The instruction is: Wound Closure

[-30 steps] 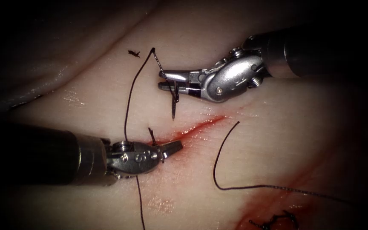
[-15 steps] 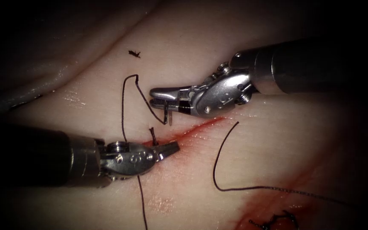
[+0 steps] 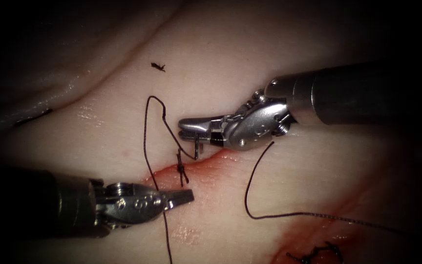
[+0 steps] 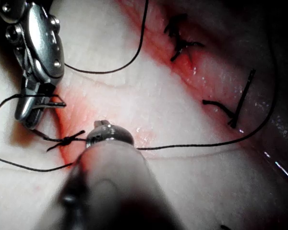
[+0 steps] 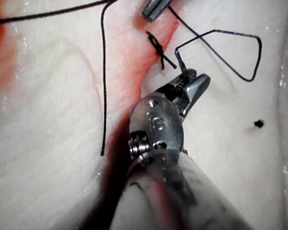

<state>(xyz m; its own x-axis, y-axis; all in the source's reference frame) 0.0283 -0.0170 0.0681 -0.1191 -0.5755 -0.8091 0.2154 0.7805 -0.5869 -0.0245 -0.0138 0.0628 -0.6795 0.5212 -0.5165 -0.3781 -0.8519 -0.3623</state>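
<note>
My right tool (image 3: 191, 128) comes in from the right, its jaws shut on the curved needle (image 3: 197, 146). A short length of needle hangs below the jaws. Its tip stands at the upper edge of the cut (image 3: 211, 160); I cannot tell if it has entered the tissue. Dark thread (image 3: 153, 100) loops up from the needle, then runs down past my left tool (image 3: 184, 196). That tool lies left of the cut, jaws shut and holding nothing. A knotted stitch (image 3: 181, 168) sits in the cut between the tools, also seen in the wrist views (image 4: 66, 140) (image 5: 158, 48).
A loose strand of thread (image 3: 250, 195) curves over the tissue right of the cut. An older stitch (image 3: 313, 254) sits in red fluid at the lower right. A small cut end of thread (image 3: 158, 66) lies on the pale tissue above.
My right tool came down to the cut's edge and turned the needle with it, so less of the needle shows. My left tool drew back down and left, away from the knot.
</note>
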